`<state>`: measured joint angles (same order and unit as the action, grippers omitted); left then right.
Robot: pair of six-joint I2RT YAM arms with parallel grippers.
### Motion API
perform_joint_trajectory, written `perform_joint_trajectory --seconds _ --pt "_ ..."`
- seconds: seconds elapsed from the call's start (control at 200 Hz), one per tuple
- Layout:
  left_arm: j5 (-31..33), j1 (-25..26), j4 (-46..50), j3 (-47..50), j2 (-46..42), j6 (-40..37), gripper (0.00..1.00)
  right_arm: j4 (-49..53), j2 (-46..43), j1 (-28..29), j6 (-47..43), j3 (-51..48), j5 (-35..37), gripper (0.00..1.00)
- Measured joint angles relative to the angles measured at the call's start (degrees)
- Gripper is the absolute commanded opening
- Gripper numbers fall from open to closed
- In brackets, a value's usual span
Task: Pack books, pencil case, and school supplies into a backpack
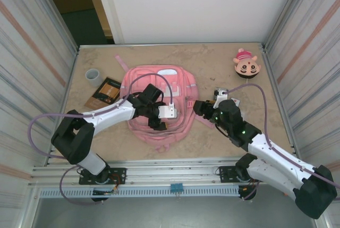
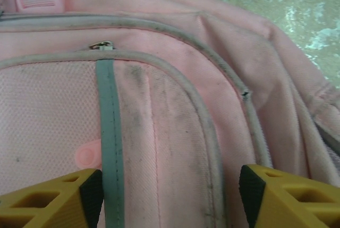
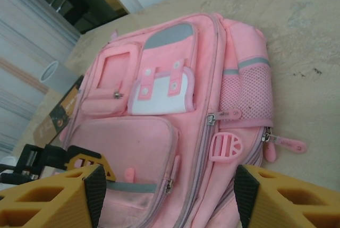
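The left tool [image 2: 170, 191] stands partly open, empty, close over the front pocket of the pink backpack [image 2: 175, 106]. The right tool [image 3: 170, 196] is partly open too, empty, beside the backpack's right side. The backpack lies mid-worktop [image 1: 212, 148].

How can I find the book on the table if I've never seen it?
Start at the big soft pink backpack in the middle of the beige stone table, then look just to its left. The thin orange-brown book lies flat there, beside a small round grey cup. The book is a flat rectangle with dark picture panels, while the cup is round and stands upright.
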<state>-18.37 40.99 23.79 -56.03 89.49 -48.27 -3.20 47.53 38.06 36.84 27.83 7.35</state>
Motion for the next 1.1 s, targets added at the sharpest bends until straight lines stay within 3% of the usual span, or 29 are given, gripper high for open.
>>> perform_joint_trajectory --seconds 0.135,0.361,0.531,0.586,0.651,0.727,0.907,1.097 --pt "-0.28 0.02 0.0 0.0 0.0 0.04 0.69 -0.02 -0.22 -0.35 0.0 -0.24 0.02 0.66" --pt "9.18 1.6 -3.34 0.24 2.62 1.2 0.69 0.15 -0.28 -0.59 0.0 -0.76 -0.02 0.66" --pt "12.35 2.67 -4.35 0.46 3.28 1.81 0.69 0.2 -0.5 -0.59 0.0 -0.76 0.0 0.67" --pt "13.31 3.15 -5.27 1.11 3.28 1.95 0.57 0.2 -0.63 -0.59 0.0 -0.83 0.0 0.67" --pt "14.62 4.02 -6.45 2.1 3.28 2.43 0.24 0.22 -0.79 -0.59 0.0 -1.03 0.02 0.67" --pt "16.57 4.83 -7.04 2.14 3.26 3.1 0.0 0.48 -0.79 -0.59 0.0 -1.07 0.22 0.66" --pt "14.16 3.23 -5.42 1.77 -0.15 3.45 0.0 2.36 -0.7 -0.74 -1.53 -1.07 0.57 0.65" --pt "-1.03 -6.51 4.44 -1.25 -8.39 1.92 0.0 0.85 0.94 -7.87 -4.0 -1.57 -8.92 0.64"
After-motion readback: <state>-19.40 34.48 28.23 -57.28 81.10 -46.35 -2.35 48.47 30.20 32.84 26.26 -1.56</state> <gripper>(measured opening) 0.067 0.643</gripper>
